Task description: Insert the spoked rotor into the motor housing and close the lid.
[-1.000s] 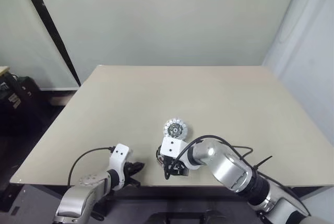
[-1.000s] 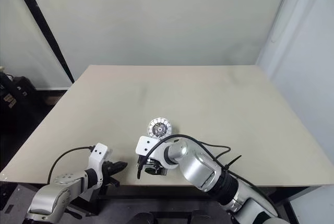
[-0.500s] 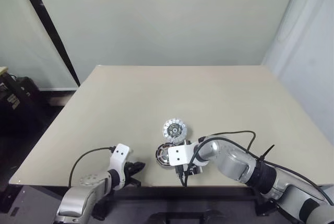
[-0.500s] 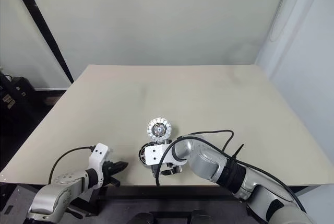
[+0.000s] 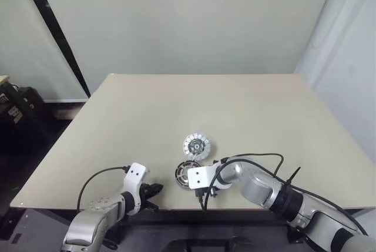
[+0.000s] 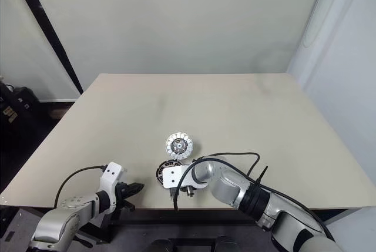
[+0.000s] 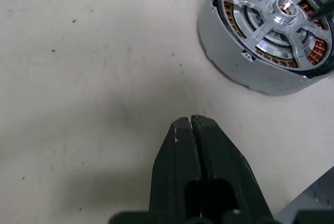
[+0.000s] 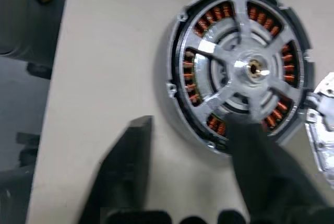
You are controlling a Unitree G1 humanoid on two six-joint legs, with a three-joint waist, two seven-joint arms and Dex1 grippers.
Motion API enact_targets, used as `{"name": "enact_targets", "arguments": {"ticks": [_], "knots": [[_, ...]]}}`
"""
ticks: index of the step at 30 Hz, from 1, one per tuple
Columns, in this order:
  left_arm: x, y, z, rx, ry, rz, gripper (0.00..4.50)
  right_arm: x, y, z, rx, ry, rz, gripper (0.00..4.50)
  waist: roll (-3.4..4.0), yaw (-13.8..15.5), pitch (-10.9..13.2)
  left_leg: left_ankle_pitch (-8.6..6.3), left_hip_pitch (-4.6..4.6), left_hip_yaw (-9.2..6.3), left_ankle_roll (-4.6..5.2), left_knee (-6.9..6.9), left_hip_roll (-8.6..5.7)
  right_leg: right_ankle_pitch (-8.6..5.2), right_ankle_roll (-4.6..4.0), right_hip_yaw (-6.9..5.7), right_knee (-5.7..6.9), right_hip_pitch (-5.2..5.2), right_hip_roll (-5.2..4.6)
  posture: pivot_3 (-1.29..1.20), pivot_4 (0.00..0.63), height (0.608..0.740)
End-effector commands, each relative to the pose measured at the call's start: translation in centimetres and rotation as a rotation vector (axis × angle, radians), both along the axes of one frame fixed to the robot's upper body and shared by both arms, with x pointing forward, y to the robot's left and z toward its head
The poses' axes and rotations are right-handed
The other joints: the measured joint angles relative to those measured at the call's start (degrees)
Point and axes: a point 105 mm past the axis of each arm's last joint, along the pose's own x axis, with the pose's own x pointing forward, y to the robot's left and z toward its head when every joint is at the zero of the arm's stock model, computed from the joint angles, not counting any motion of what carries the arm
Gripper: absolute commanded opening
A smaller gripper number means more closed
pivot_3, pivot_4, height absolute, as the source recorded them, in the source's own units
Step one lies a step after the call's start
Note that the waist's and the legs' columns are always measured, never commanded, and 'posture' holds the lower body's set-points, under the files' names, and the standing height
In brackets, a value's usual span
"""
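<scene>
One beige table [image 5: 247, 105] — pale walls [image 5: 188, 23], black post [image 5: 56, 32]

The thin silvery spoked rotor [image 8: 245, 72] sits inside the round silvery motor housing [image 7: 237, 70] near the beige table's [image 5: 235, 111] front edge. The round grey metal lid [image 5: 196, 144] lies just behind the housing.

The round silvery motor housing [image 8: 237, 72] shows a ring of copper-orange windings behind the pale grey spoked rotor [image 8: 245, 67] with its brassy hub, on a plain beige bench [image 5: 235, 111], just ahead of the matte black right end effector [image 8: 195, 151].
</scene>
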Motion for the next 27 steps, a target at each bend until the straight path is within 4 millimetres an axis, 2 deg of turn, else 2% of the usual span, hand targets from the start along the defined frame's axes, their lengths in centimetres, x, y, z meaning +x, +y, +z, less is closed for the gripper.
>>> {"name": "enact_targets", "arguments": {"ticks": [1, 3, 5, 15, 22, 27], "knots": [[0.5, -0.2, 1.2, 0.011, -0.056, -0.017, 0.0, 0.2, 0.3, 0.6, 0.029, -0.001, -0.028, 0.99, -0.01, 0.0, 0.0, 0.0, 0.0, 0.0, 0.0, 0.0, 0.0, 0.0, 0.0, 0.0, 0.0, 0.0, 0.0, 0.0, 0.0, 0.74], [0.5, -0.1, 1.2, 0.011, -0.056, -0.016, 0.0, 0.1, 0.5, 1.0, 0.05, 0.009, -0.044, 0.4, 0.0, 0.0, 0.0, 0.0, 0.04, 0.0, 0.0, 0.0, 0.03, 0.0, 0.0, 0.0, 0.01, 0.01, 0.02, 0.0, 0.0, 0.74], [0.5, -0.1, 1.1, 0.012, -0.055, -0.016, 0.0, -0.2, 0.9, 1.6, 0.07, 0.029, -0.055, 0.01, 0.02, 0.1, 0.0, 0.0, 0.03, 0.0, 0.0, 0.0, 0.03, 0.0, -0.01, 0.0, 0.04, 0.0, 0.02, 0.0, 0.0, 0.74], [0.6, -0.3, 0.9, 0.009, -0.058, -0.022, 0.0, -2.3, 2.6, 3.7, 0.149, 0.204, -0.115, 0.01, 0.01, 0.0, 0.0, 0.0, -0.03, -0.03, -0.01, -0.02, -0.01, 0.0, 0.01, 0.02, 0.02, -0.04, 0.01, 0.0, 0.0, 0.74], [0.7, -0.4, 0.9, 0.009, -0.061, -0.025, 0.0, -3.1, 3.4, 4.1, 0.187, 0.288, -0.149, 0.01, 0.01, 0.0, 0.0, -0.01, -0.03, -0.03, -0.02, -0.02, 0.0, 0.0, 0.0, 0.01, 0.02, -0.05, 0.01, 0.0, 0.0, 0.74], [0.7, -0.4, 0.8, 0.01, -0.062, -0.024, 0.0, -3.1, 4.1, 3.6, 0.218, 0.331, -0.213, 0.01, 0.01, 0.0, 0.0, -0.01, -0.02, -0.03, -0.02, -0.02, 0.0, 0.0, 0.0, 0.01, 0.02, -0.05, 0.01, 0.0, 0.0, 0.74]]}}
